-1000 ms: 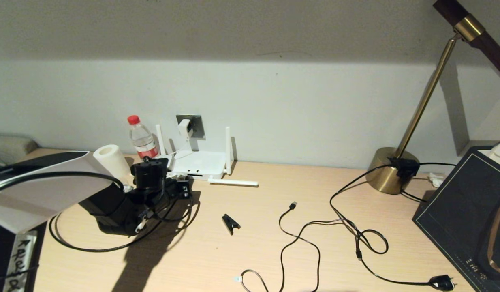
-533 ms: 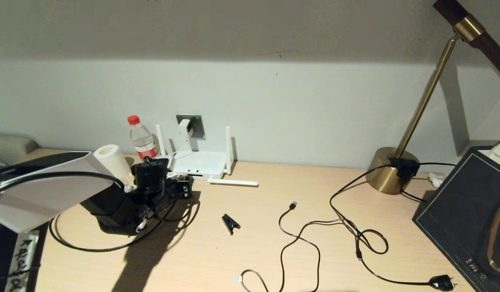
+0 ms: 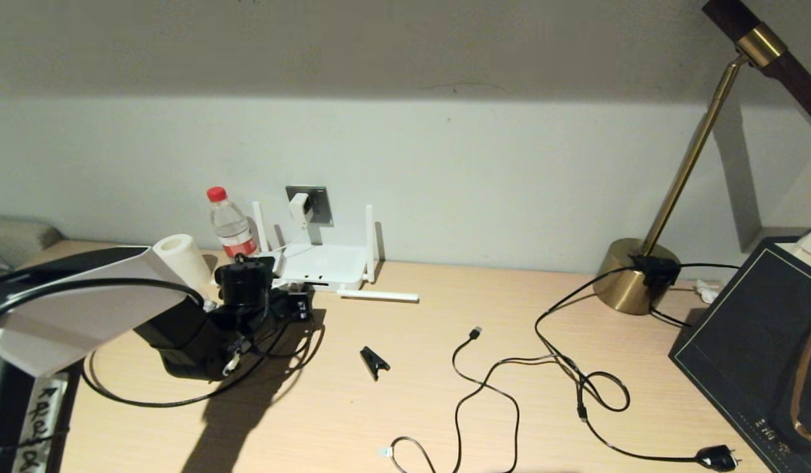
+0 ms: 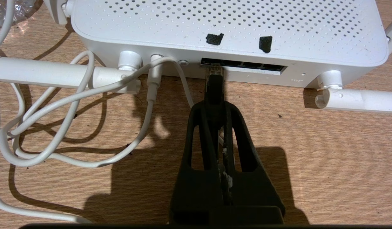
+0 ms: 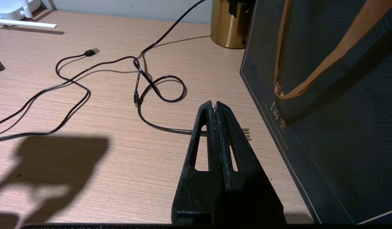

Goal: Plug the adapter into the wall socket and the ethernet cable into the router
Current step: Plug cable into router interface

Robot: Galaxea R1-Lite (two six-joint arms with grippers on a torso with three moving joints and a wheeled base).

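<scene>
The white router (image 3: pixel 321 265) lies below the dark grey wall socket (image 3: pixel 319 201), and the white adapter (image 3: pixel 300 207) sits plugged into that socket. My left gripper (image 3: pixel 296 306) is low at the router's front edge. In the left wrist view this left gripper (image 4: pixel 215 105) is shut on the ethernet cable (image 4: pixel 214 89), and the cable's clear connector (image 4: pixel 215 68) is at the leftmost opening of the router's port row (image 4: pixel 243 66). I cannot tell how deep the connector sits. The ethernet cable (image 3: pixel 149 402) loops back across the table. My right gripper (image 5: pixel 215 105) is shut and empty, raised over the table's right side.
A water bottle (image 3: pixel 231 226) and a paper roll (image 3: pixel 177 258) stand left of the router. A black clip (image 3: pixel 374 362), a thin USB cable (image 3: pixel 474 387), a brass lamp base (image 3: pixel 632 276), a black cord with a chunky plug (image 3: pixel 716 457) and a dark bag (image 3: pixel 754 341) lie to the right.
My left arm has held still with the ethernet cable in its grip. Nothing else has moved either.
</scene>
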